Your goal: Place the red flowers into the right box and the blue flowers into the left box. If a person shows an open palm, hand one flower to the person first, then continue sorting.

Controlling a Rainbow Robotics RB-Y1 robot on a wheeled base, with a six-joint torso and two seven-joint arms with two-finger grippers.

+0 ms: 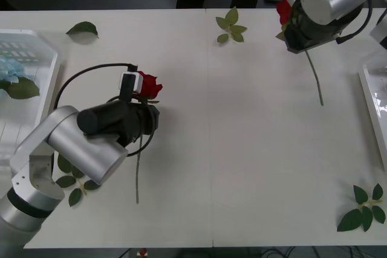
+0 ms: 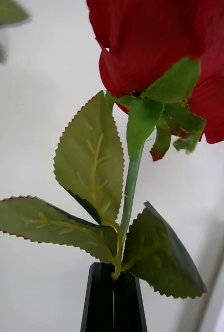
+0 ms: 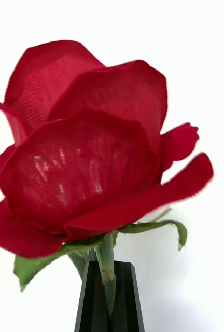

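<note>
Two red roses are in hand at once, one per arm, so the step under way is carrying red flowers toward the right box point(image 1: 373, 98), whose white rim shows at the counter's point(image 1: 242, 149) 3 o'clock edge. The right gripper point(image 2: 113, 290), up near 1 o'clock on the counter, has its black fingers clenched on the stem of a rose point(image 2: 158, 46) just below a cluster of serrated leaves; in the front view that bloom point(image 1: 283, 10) peeps out beside the wrist and the thin stem trails down toward the counter. The left gripper point(image 3: 106, 298), around 9 o'clock, is likewise pinched shut on a second rose point(image 3: 86, 150) right under the bloom, which looks full, cloth-petalled and deep red, its long stem point(image 1: 138, 173) hanging toward 6 o'clock. The left box point(image 1: 51, 74) at the 9 o'clock edge holds a pale-blue hydrangea point(image 1: 15, 64). No open palm is visible, so I judge the next move is for the right arm to swing to 3 o'clock and release over its tray, while the left rose needs a longer carry across.
</note>
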